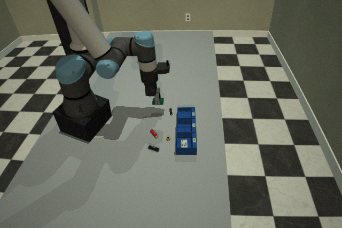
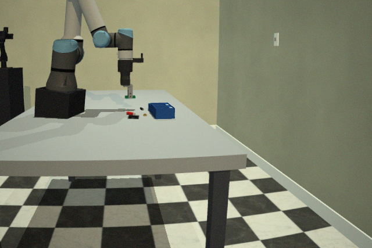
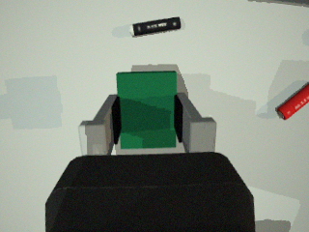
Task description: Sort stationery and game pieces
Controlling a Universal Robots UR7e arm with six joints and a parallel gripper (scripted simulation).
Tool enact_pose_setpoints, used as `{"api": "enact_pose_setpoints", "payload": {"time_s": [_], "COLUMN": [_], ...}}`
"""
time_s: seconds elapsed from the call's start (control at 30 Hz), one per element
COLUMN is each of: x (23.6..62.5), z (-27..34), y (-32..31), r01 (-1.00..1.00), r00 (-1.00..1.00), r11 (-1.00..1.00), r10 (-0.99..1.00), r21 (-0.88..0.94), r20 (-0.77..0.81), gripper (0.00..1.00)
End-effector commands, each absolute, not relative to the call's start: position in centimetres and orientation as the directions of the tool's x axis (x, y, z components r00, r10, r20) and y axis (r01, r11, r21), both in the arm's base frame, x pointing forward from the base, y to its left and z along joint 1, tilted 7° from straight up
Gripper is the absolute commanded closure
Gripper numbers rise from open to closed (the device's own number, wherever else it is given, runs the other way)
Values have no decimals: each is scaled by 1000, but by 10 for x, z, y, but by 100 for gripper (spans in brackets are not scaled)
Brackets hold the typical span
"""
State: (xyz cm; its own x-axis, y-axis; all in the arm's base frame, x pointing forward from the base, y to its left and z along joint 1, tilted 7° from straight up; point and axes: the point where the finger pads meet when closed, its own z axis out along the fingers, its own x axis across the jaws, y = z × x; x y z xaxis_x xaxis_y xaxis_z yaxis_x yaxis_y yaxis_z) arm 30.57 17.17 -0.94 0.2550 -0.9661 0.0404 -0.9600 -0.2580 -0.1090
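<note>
My gripper (image 1: 157,99) is shut on a flat green block (image 1: 160,101), with one grey finger on each side of it, as the wrist view shows (image 3: 147,110). The block is in the air above the table. A row of three joined blue bins (image 1: 185,130) stands to the right of it. Their letter labels are too small to read. The nearest bin holds a white die-like piece (image 1: 184,143). In the exterior view the gripper (image 2: 130,92) stands left of and behind the bins (image 2: 161,110).
A small black cylinder (image 1: 171,111) lies between the gripper and the bins, and also shows in the wrist view (image 3: 154,26). A red cylinder (image 1: 154,133), a yellow ring (image 1: 168,138) and a flat black piece (image 1: 153,148) lie left of the bins. The arm's base (image 1: 81,119) stands at the left.
</note>
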Motion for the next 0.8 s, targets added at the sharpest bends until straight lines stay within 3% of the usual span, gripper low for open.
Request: {"api": "enact_pose_setpoints", "payload": {"time_s": [0.0, 0.47, 0.77], "x": [306, 307, 352], "z": [-9, -1, 3], "y": [172, 172, 143], "r01": [-960, -959, -960], "r00": [255, 255, 254], "r11": [-258, -258, -257], "r10": [-966, -966, -966], "r21": [-109, -113, -109], "r20": [41, 41, 40], "gripper": [30, 30, 30]}}
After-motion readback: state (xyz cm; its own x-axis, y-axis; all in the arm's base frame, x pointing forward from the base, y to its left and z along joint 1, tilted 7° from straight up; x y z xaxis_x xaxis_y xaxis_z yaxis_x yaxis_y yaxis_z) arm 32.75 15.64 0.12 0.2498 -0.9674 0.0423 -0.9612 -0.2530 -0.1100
